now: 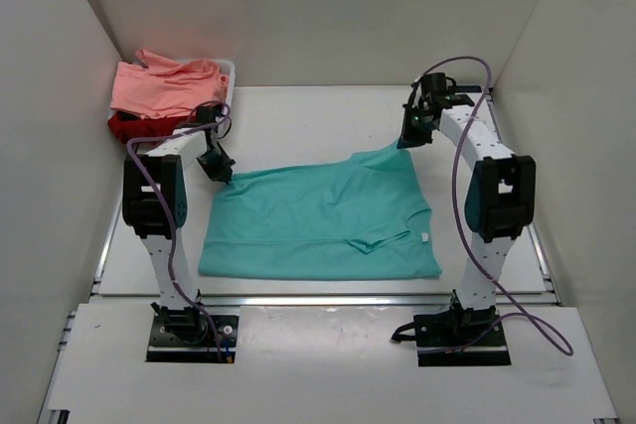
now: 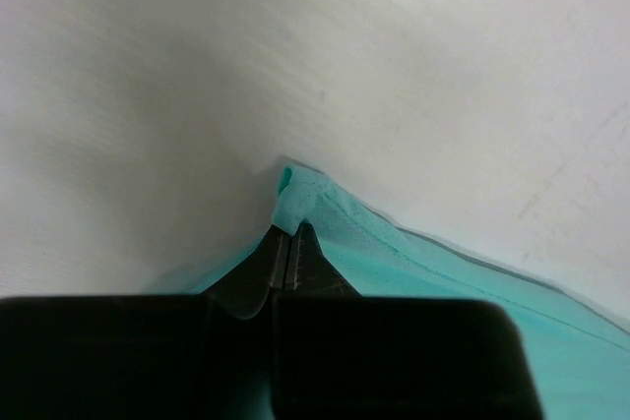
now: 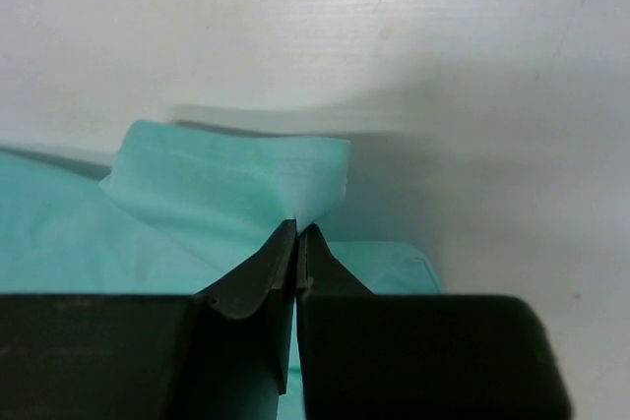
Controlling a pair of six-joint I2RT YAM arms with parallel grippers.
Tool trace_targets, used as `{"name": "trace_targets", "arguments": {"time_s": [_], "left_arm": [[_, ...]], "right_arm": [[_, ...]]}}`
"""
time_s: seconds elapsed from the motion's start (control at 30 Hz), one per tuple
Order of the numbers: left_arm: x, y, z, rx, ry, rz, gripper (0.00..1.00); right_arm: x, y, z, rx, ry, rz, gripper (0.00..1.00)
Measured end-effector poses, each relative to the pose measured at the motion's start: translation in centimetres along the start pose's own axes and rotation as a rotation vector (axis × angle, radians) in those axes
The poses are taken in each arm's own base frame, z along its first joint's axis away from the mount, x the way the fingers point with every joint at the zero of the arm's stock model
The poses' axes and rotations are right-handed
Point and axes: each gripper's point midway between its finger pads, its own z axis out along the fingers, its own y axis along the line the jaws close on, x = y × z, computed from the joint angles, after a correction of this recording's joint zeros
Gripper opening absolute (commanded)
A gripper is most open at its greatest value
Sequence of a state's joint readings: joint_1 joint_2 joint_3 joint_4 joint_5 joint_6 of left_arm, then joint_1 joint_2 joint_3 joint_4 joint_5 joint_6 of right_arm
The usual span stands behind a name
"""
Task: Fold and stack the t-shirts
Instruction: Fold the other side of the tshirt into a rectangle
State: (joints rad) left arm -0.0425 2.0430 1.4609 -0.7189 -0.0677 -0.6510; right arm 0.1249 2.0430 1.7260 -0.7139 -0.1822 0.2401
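teal t-shirt (image 1: 318, 220): is showing plain turquoise-teal all over
salmon t-shirt (image 1: 164, 86): is showing plain salmon pink
dark red t-shirt (image 1: 121, 127): is showing plain deep red
basket (image 1: 231, 70): is appearing white
table (image 1: 318, 116): is appearing matte white
left gripper (image 2: 291, 235): is showing black fingers
right gripper (image 3: 298, 230): is showing black fingers
cables (image 1: 175, 255): are showing purple

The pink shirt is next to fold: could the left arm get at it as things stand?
Probably not yet: the left gripper is shut on a corner of the teal shirt. Once it lets go, the way looks free: the pink shirt lies uncovered atop the basket, beyond that arm.
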Motion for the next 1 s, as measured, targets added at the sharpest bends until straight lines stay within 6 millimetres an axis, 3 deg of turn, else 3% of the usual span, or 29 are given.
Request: {"name": "trace_targets", "arguments": {"time_s": [0.17,0.33,0.4,0.53,0.73,1.0], "left_arm": [[2.1,1.0,-0.9,0.023,0.025,0.016,0.0],[3.3,1.7,-1.7,0.041,0.031,0.03,0.0],[3.7,2.1,-2.5,0.049,0.025,0.034,0.0],[4.3,3.1,-4.2,0.071,0.005,0.032,0.0],[5.5,5.0,-6.3,0.09,-0.03,0.026,0.0],[7.3,6.4,-6.6,0.084,-0.022,0.041,0.02]], "right_arm": [[2.1,3.3,-4.5,-0.08,-0.05,-0.07,0.0],[8.6,5.6,-4.8,-0.129,0.031,-0.146,0.0],[11.7,5.4,-4.7,-0.128,0.089,-0.161,0.0],[15.0,3.4,-5.2,-0.103,0.127,-0.147,0.01],[16.1,1.7,-6.9,-0.091,0.077,-0.124,0.0],[18.6,0.8,-7.9,-0.093,0.07,-0.117,0.0]]}}
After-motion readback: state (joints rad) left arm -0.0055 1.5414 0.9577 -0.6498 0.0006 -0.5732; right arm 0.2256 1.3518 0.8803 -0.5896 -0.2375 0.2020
